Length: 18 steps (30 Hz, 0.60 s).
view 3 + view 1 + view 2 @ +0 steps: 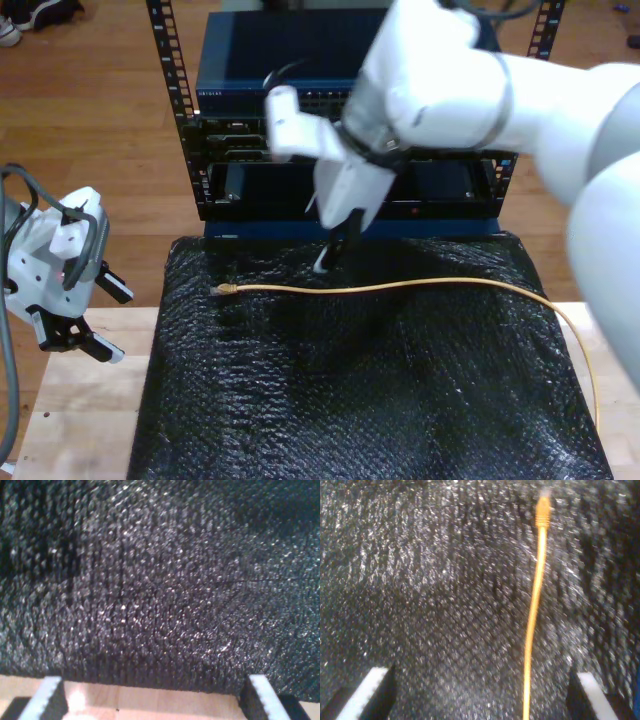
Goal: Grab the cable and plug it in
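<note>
Spread fingers of my second gripper (482, 692) above cable (536, 610), my first gripper (152, 697) likewise spread.

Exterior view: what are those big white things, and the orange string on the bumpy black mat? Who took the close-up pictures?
The white things are my robot arms. A camera off the arms took the exterior view. Each close-up comes from a camera on a gripper, my pinching hand. My first gripper is open at the edge of the black mat, by the wooden table. My second gripper is open over the orange cable lying on the mat. Nothing is held.
</note>
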Each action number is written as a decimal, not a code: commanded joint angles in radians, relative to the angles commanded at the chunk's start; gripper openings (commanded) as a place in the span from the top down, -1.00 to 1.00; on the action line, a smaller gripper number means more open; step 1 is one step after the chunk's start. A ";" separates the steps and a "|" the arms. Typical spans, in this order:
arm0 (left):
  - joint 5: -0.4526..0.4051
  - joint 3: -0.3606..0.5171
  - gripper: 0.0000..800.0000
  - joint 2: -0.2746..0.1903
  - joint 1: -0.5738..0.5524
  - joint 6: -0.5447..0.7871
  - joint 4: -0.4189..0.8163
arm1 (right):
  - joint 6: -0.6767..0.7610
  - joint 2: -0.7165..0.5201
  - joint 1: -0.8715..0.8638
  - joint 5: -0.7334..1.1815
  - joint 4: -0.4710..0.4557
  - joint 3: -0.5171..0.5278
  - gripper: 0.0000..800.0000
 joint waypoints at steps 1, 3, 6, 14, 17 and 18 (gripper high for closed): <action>0.000 -0.003 -1.00 0.006 0.000 -0.002 0.000 | 0.025 0.017 0.011 -0.003 -0.023 -0.012 -0.98; 0.000 -0.005 -1.00 0.012 0.002 -0.003 0.000 | 0.061 0.040 0.029 -0.005 -0.064 -0.035 -0.98; 0.000 -0.005 -1.00 0.020 0.014 -0.003 0.000 | 0.104 0.072 0.060 -0.006 -0.092 -0.061 -0.98; -0.002 -0.009 -1.00 0.049 0.021 -0.005 0.000 | 0.218 0.129 0.106 -0.080 -0.166 -0.074 -0.98; -0.002 -0.011 -1.00 0.057 0.021 -0.018 0.000 | 0.276 0.150 0.115 -0.087 -0.229 -0.083 -0.98; -0.002 -0.012 -1.00 0.057 0.023 -0.029 0.000 | 0.287 0.160 0.117 -0.092 -0.245 -0.091 -0.98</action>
